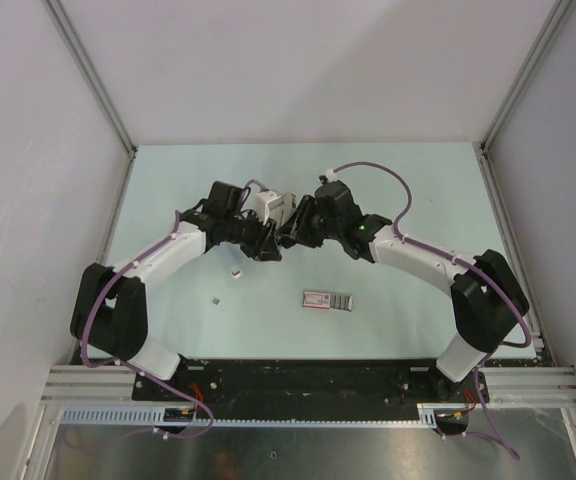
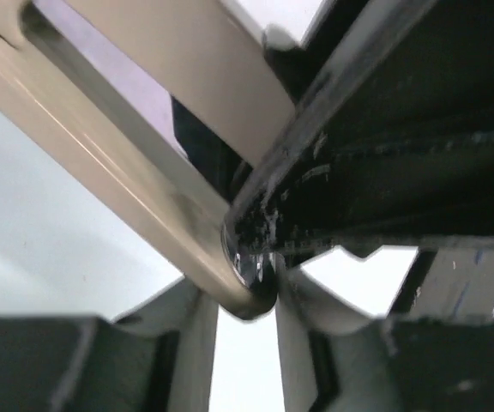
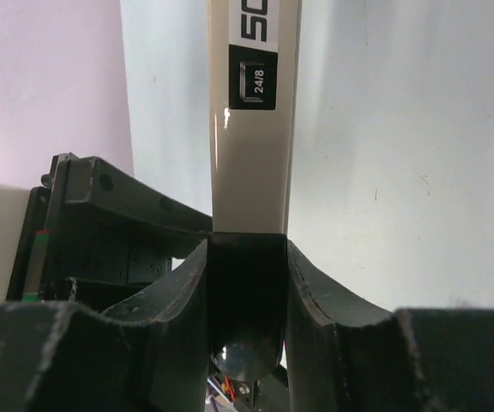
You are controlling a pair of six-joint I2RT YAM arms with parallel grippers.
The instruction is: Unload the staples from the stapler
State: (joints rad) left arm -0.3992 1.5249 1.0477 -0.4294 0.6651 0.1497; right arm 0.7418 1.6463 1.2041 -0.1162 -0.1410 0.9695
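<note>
The stapler (image 1: 274,206) is held above the table's middle between both grippers, its pale metal part pointing away. My right gripper (image 1: 295,232) is shut on its black end; in the right wrist view the pale bar (image 3: 251,154) with a "24/8" label rises from between the fingers (image 3: 247,257). My left gripper (image 1: 271,245) is shut on the stapler's rounded end (image 2: 251,275), with one finger (image 2: 197,343) on each side. The pale bar (image 2: 135,163) runs diagonally up to the left. A tiny grey bit and a longer pale-blue stick with a white end lie on the table below the left arm.
A flat pink-labelled box (image 1: 328,300) lies on the table in front of the grippers, slightly right of centre. White walls with metal frame rails close in the pale green table (image 1: 418,200) on three sides.
</note>
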